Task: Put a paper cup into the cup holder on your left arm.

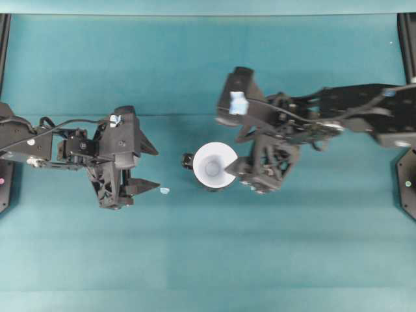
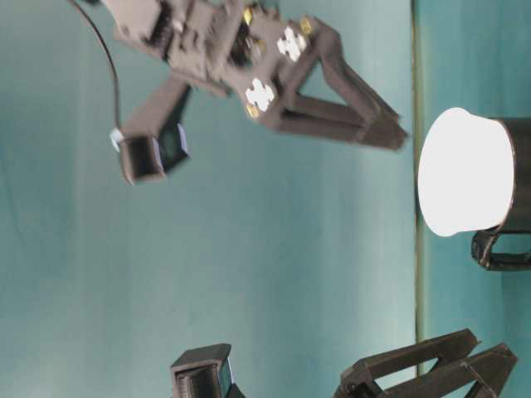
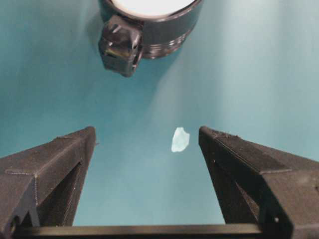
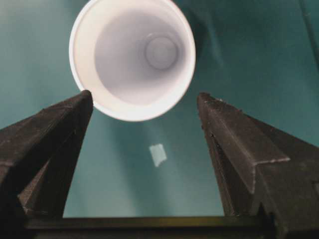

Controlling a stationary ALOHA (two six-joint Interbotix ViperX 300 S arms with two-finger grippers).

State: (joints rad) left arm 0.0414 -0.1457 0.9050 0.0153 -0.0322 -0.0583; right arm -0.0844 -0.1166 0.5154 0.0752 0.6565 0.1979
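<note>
the paper cup [image 1: 215, 166] sits upright inside the cup holder [image 1: 188, 162], near the middle of the teal table [image 1: 195, 71] between your 2 arms; its white rim stands above the glossy black wall, and the holder's small knob handle points toward your left arm [image 1: 39, 140]. in your right wrist view you look straight down into the cup, its greyish bottom showing. your right gripper [image 1: 229, 172] hangs just above and beside the cup with its fingers spread wide, clamped on nothing; 1 fingertip overlaps the rim from overhead, but you cannot tell whether it touches. your left gripper [image 1: 149, 169] rests near the holder, apart from it, fingers equally wide and holding nothing. a small pale tape scrap [image 1: 164, 191] lies on the table just off its lower fingertip.
</note>
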